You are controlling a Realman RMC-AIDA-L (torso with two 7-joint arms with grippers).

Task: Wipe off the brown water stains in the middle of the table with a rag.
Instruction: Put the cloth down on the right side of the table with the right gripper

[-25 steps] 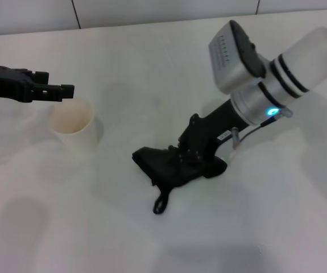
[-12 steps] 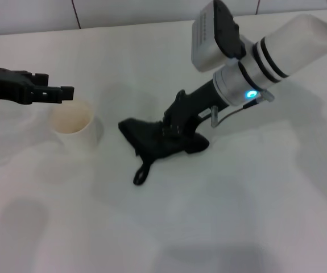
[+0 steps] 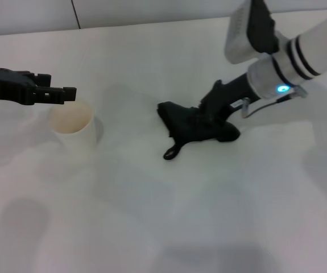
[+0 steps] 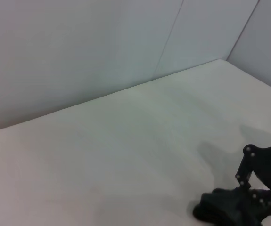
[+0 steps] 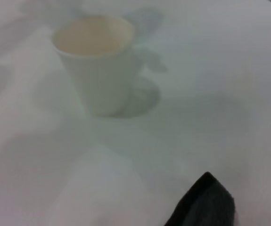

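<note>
Right tool is pinching the black rag against the bench, frame centre; left tool, open and empty, is hovering above the cup.

White translucent plastic cup, upright, open mouth up, inside looks pale cream-tinted, contents cannot tell. Sits toward the left in the head view, casting a soft shadow. Grey-white panelled wall behind, with thin dark vertical seams; same wall fills the left wrist view.
</note>
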